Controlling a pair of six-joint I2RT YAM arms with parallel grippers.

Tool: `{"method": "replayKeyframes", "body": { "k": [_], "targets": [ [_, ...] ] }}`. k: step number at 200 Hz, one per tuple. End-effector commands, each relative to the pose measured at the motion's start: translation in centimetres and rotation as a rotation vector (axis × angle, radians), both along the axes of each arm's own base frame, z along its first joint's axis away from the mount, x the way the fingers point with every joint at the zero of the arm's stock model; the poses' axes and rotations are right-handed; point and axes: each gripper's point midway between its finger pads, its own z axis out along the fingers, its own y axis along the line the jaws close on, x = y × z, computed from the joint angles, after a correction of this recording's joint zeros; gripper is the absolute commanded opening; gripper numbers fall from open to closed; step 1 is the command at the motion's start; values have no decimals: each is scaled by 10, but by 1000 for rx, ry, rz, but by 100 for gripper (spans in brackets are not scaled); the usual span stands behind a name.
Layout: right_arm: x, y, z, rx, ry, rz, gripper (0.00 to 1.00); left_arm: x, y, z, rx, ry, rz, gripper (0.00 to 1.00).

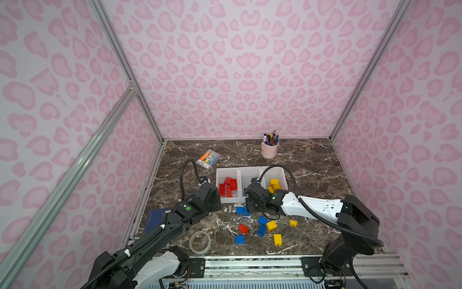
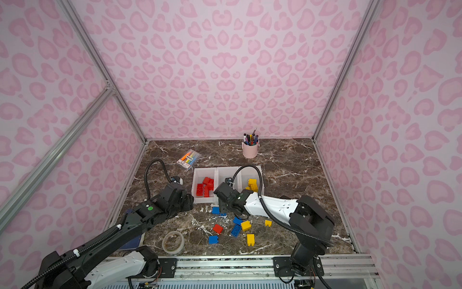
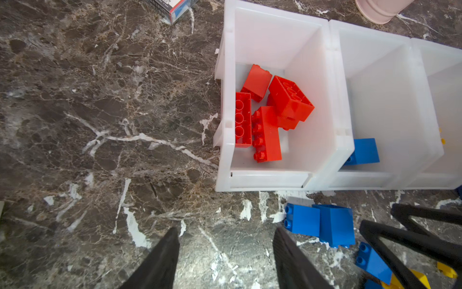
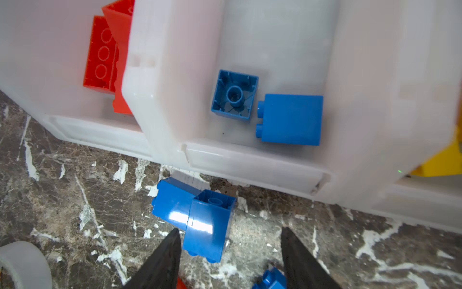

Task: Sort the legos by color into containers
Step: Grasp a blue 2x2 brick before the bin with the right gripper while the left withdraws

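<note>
Since a pair of touching blue legos (image 4: 195,220) lies on the table (image 4: 75,200) at six o'clock of the middle bin (image 4: 250,160), just outside its front lip, that pair is judged to be the pick in hand. The right jaws are spread above it with nothing pinched, the nearer lego lying just ahead of the tips. The left jaws are likewise spread and empty over bare table at six o'clock of the red bin (image 3: 262,179). For a clean grasp, the right jaws should be lowered squarely over one lego's flat sides, so that its neighbour is not dragged along. The lego should then be lifted well over the lip before being let go beside the two blues (image 4: 291,120) inside. Whether the pair is clipped together cannot be told. In both top views the middle bin is largely covered by the right wrist, and the jaw tips are hidden there. Loose legos, among them a red (image 1: 243,228) and a yellow (image 1: 277,239), are scattered at five o'clock of the bins.
</note>
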Motion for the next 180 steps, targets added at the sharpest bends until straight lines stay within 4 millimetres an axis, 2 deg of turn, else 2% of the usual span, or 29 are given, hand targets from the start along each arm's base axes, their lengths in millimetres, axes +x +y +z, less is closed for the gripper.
{"method": "replayKeyframes", "body": {
  "k": [1, 44, 122, 180],
  "targets": [
    [0, 10, -5, 21, 7, -6, 63, -5, 2, -4, -11, 16, 11, 62],
    [-3, 18, -16, 3, 30, 9, 59, -8, 2, -7, -12, 26, 8, 62],
    [-8, 12, -29, -30, 54, 5, 46, -10, 2, -7, -9, 27, 5, 63],
    [-12, 7, -36, -38, 67, 0, 44, -10, 2, -8, -4, 29, 5, 63]
  ]
}}
